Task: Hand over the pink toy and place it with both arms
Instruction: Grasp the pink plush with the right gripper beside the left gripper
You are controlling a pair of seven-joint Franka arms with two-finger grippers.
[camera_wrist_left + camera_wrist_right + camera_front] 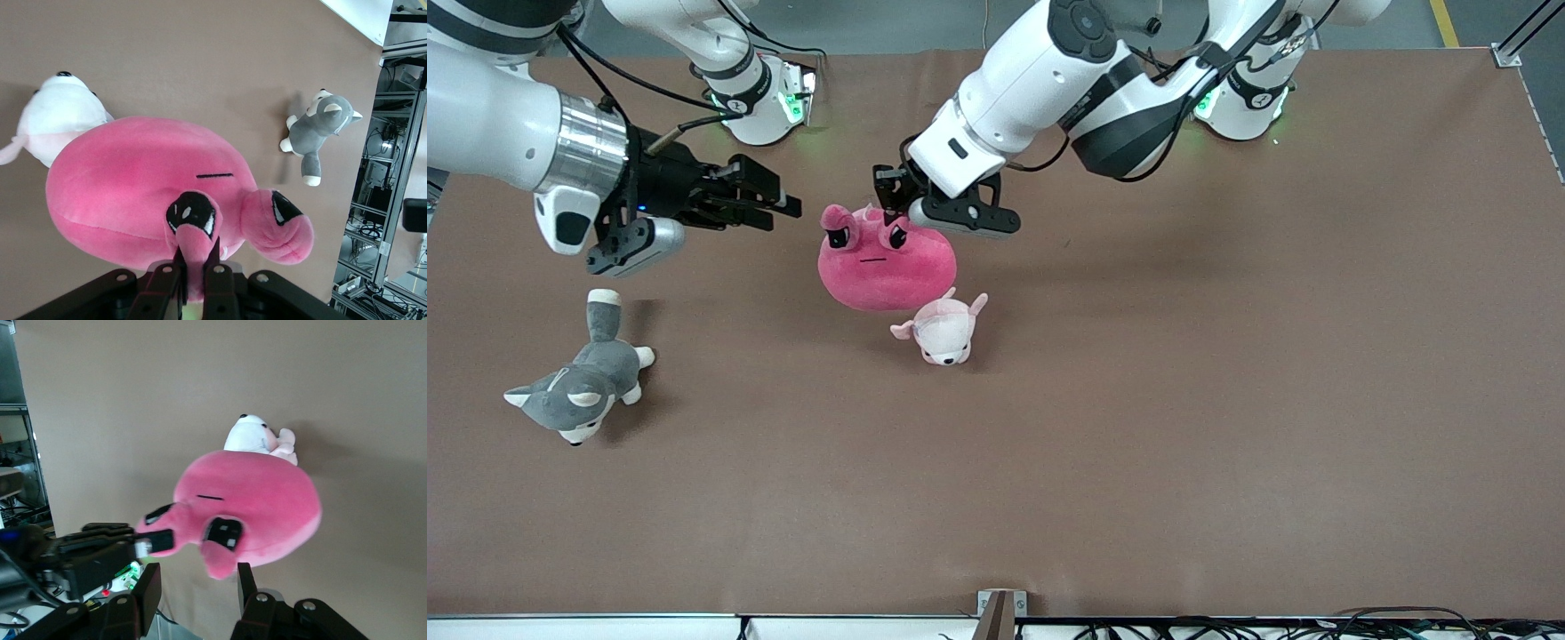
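Pink toy (887, 267) in left gripper (891, 203)

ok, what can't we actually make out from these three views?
- Left gripper pinching the hot-pink round plush toy: its fingertips are buried in an eye stalk in the left wrist view.
- Right gripper, open: whether it touches the toy.
- Pale pink-and-white plush animal: partly hidden by the toy in the wrist views.

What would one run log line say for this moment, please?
stage: handover | left gripper: shut on pink toy, lifted | right gripper: open, beside toy, no grip yet
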